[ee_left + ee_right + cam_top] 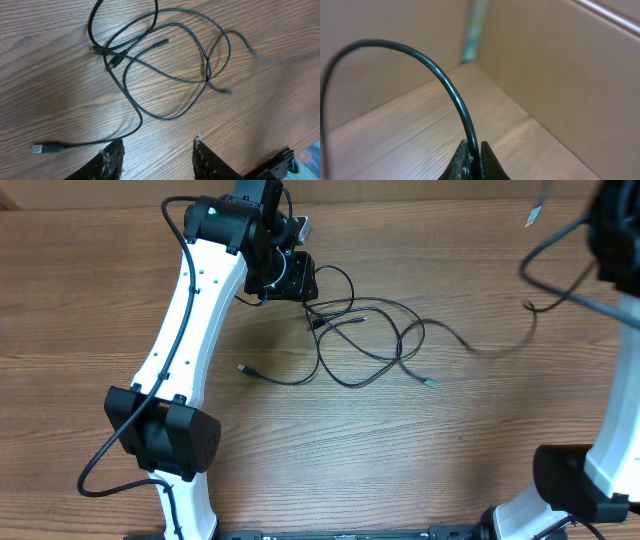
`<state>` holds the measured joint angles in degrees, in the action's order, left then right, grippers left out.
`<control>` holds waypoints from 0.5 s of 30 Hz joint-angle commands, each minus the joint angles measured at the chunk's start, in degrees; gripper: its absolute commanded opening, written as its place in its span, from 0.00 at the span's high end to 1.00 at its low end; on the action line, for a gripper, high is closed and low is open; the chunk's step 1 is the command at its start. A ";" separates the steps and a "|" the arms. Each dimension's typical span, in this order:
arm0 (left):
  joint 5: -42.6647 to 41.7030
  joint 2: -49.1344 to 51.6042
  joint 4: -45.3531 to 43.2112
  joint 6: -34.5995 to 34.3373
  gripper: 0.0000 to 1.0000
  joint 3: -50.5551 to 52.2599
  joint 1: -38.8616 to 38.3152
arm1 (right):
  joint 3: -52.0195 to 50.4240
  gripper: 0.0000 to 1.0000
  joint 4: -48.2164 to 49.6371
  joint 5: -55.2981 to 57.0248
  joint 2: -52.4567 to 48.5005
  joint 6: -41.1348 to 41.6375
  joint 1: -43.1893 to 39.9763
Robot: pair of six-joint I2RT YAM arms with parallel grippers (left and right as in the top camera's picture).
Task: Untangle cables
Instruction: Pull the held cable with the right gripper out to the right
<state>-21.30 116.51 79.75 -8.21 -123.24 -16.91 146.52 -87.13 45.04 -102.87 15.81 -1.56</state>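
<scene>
Clamped tight on one cable (457,103) at upper right with right gripper (474,161); hovering over looped cables (208,70) at upper middle with left gripper (157,155) partly spread, empty.

Thin black cables (360,340) sprawl in loose loops mid-table, blocking any low pass there. The white-and-black left arm (190,310) slants across the left side. One strand slopes up rightward to the pinched right gripper (475,148), barring that corner. Bare wood of the brown wooden table (380,450) lies open nearer the arm bases.
</scene>
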 commanded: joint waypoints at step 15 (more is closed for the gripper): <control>-0.79 0.24 0.17 0.72 0.56 -0.22 -0.42 | -15.54 0.92 -0.48 -17.73 -0.11 5.20 -16.94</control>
<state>-21.30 116.51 79.77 -8.21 -123.24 -16.91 134.69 -88.42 29.93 -102.87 20.36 -17.34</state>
